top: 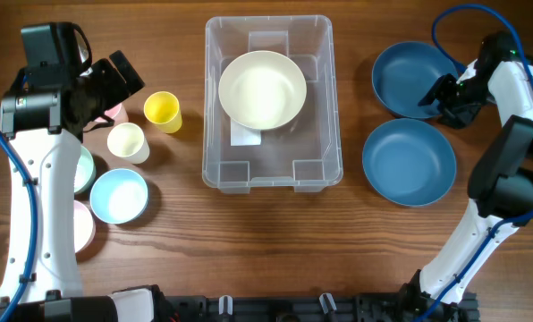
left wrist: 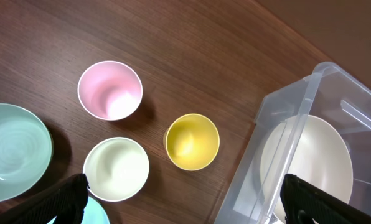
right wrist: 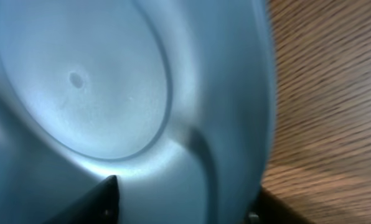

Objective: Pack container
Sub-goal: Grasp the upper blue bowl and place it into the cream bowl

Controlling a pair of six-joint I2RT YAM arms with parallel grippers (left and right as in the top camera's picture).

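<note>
Sitting inside the container (top: 272, 163) is one cream bowl (top: 262, 88).

Yellow cup (left wrist: 192, 142), pink cup (left wrist: 109, 89), mint bowl (left wrist: 14, 152) on wooden table (left wrist: 204, 56).

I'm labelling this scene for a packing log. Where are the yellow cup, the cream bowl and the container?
yellow cup (top: 163, 110): overhead view, inside its opening.
cream bowl (top: 262, 88): overhead view, middle of its inside.
container (top: 289, 150): overhead view, bare floor beside the bowl.

White-shelled arms (top: 36, 197) carry black joints (top: 43, 100) and blue cables (top: 435, 29).
</note>
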